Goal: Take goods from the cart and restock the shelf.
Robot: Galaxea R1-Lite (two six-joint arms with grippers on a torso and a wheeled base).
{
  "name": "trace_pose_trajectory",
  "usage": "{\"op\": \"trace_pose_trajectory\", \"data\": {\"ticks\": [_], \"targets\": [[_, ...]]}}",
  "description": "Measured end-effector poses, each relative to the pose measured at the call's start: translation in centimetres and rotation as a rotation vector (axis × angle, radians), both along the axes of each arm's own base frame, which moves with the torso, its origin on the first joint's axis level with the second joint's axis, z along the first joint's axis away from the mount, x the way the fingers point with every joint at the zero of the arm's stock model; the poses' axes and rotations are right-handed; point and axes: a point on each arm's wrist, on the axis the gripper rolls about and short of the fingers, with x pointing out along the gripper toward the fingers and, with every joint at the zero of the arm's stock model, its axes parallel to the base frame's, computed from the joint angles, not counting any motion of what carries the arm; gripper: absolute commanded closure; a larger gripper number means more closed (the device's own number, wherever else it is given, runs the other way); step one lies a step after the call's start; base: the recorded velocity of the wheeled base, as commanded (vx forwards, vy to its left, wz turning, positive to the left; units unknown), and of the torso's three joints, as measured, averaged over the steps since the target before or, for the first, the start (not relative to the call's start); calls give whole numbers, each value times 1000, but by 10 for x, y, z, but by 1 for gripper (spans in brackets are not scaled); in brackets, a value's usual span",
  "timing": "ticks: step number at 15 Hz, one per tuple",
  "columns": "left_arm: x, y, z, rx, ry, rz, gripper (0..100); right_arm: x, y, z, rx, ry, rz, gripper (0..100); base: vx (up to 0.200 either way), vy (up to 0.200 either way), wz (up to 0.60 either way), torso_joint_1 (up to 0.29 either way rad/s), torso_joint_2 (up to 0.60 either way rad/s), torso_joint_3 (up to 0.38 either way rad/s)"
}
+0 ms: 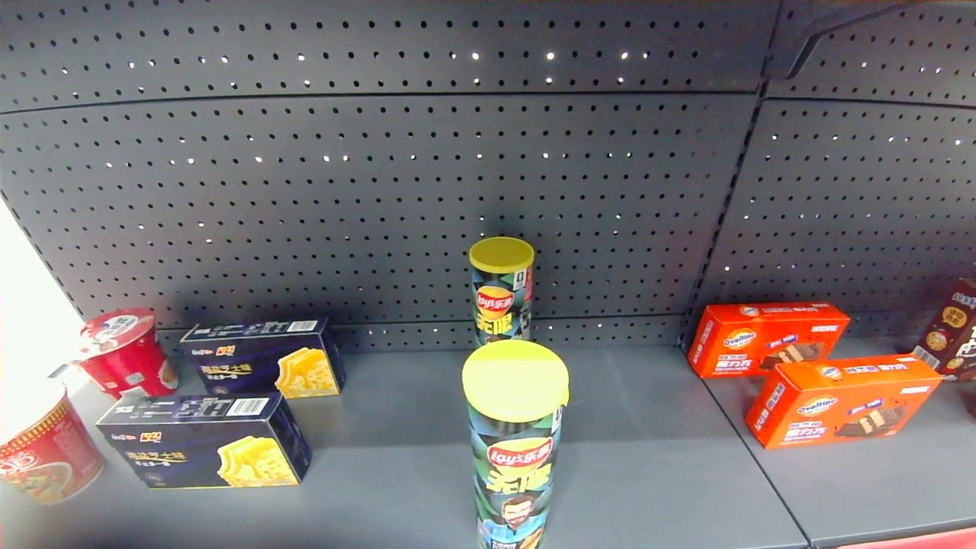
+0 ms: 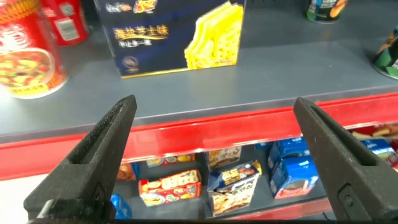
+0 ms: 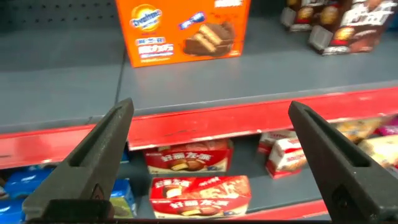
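Centre of the head view: a front can (image 1: 515,442) of chips stands upright low in the frame on the grey shelf (image 1: 648,442), with a rear can (image 1: 501,290) behind it near the perforated back panel (image 1: 381,191). Blue boxes (image 1: 206,442) lie at lower left, orange boxes (image 1: 839,400) at right. Left hand (image 2: 213,106) is spread wide and holds nothing; right hand (image 3: 209,106) likewise. Both face the shelf's red front edge (image 2: 217,127).

Judgement: a fetch from the cart is due. Recommended: draw both hands clear of the red edge before turning, grip the next item at mid-body, and set it upright on bare shelf beside its own kind.
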Motion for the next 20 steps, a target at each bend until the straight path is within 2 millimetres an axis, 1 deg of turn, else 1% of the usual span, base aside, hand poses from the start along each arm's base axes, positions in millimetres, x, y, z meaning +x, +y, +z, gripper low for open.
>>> {"op": "trace_pose_trajectory", "data": {"ticks": [2,5,14,16,20], "targets": [[0,0,0,7,-2,-9,0,0,0,0,1,0,0,0,0,0,0,0,0,0],[0,0,0,1,-1,-4,0,0,0,0,2,0,3,0,-200,0,0,10,1,2],[0,0,0,0,-1,-3,0,0,0,0,-1,1,2,0,0,0,0,0,0,0],[0,0,0,0,-1,-4,0,0,0,0,-1,2,2,0,0,0,600,2,5,0],[0,0,0,0,1,-5,0,0,0,0,-1,1,0,0,0,0,0,0,0,0]]}}
